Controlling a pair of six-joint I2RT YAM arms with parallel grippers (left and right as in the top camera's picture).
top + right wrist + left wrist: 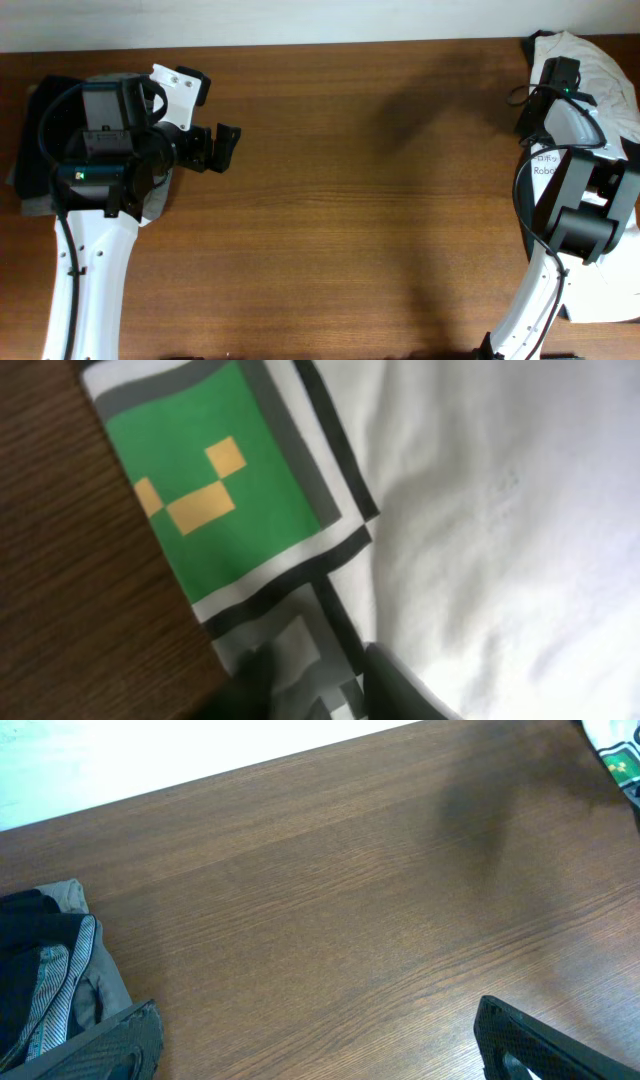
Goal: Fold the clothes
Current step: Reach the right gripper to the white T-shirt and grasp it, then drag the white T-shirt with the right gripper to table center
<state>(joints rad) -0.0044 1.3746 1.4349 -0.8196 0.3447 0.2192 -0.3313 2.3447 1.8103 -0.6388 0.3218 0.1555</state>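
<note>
The white T-shirt [603, 58] lies bunched at the table's far right edge, partly under my right arm, with small dark "Robot" lettering [545, 170] showing. In the right wrist view its green-and-yellow logo [205, 490] fills the upper left, at the edge of the cloth. My right gripper [320, 685] is pressed down on the shirt just below the logo, its two fingers close together with a fold of the fabric between them. My left gripper [225, 148] is open and empty over bare wood at the left; its fingers are wide apart in the left wrist view [315, 1055].
Folded black and grey garments [50, 970] lie at the far left under my left arm; they also show in the overhead view [35, 115]. The wooden table [380, 200] stretches between the arms. A corner of the shirt logo [620, 760] shows far right.
</note>
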